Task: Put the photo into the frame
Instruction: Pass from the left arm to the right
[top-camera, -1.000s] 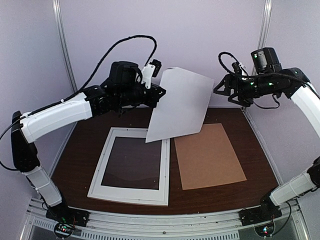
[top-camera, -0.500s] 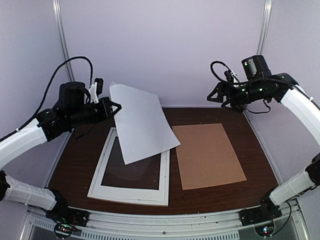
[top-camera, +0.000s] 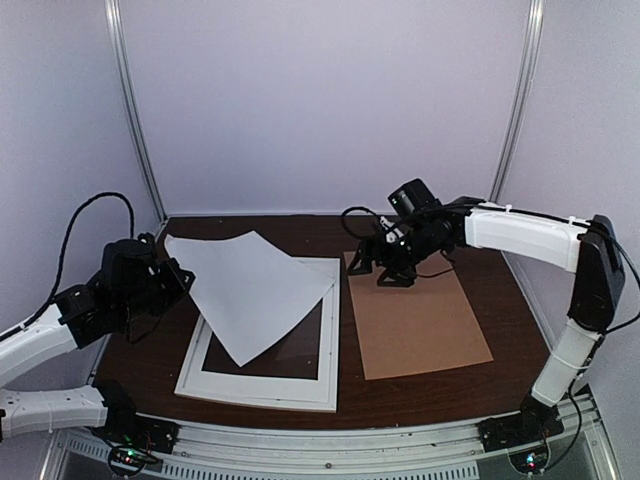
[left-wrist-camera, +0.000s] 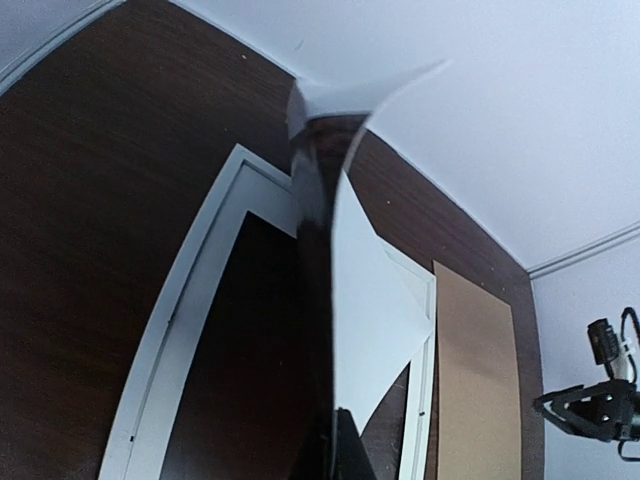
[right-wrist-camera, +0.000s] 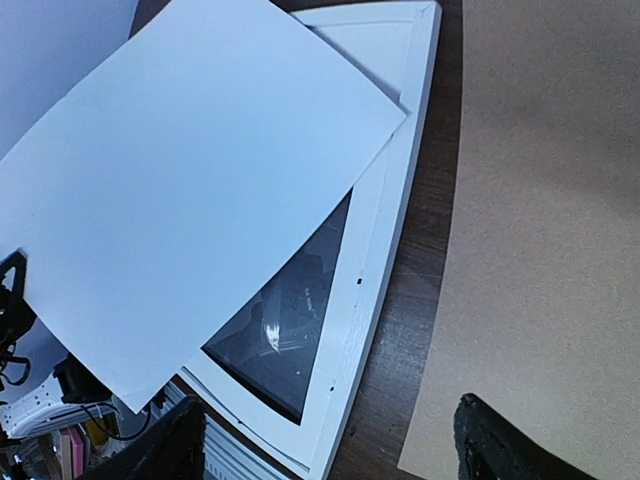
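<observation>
The photo (top-camera: 250, 290) shows only its plain white back. It hangs tilted over the left and far part of the frame (top-camera: 260, 388), which lies flat on the dark table. My left gripper (top-camera: 178, 278) is shut on the photo's left edge, out beyond the frame's left side. In the left wrist view the photo (left-wrist-camera: 375, 310) runs edge-on away from the left gripper (left-wrist-camera: 335, 445). My right gripper (top-camera: 385, 268) hovers open and empty above the brown board's far left corner. Its wrist view shows the photo (right-wrist-camera: 200, 200) over the frame (right-wrist-camera: 375, 270), with the right gripper (right-wrist-camera: 335, 445) spread wide.
A brown backing board (top-camera: 415, 310) lies flat to the right of the frame, a narrow strip of table between them. A dark glossy pane (right-wrist-camera: 290, 320) fills the frame's opening. A metal rail (top-camera: 330, 440) runs along the near table edge.
My left arm swung left and down, carrying the photo from high over the middle to low over the frame. My right arm came down and left, from the back right to the brown board's far left corner.
</observation>
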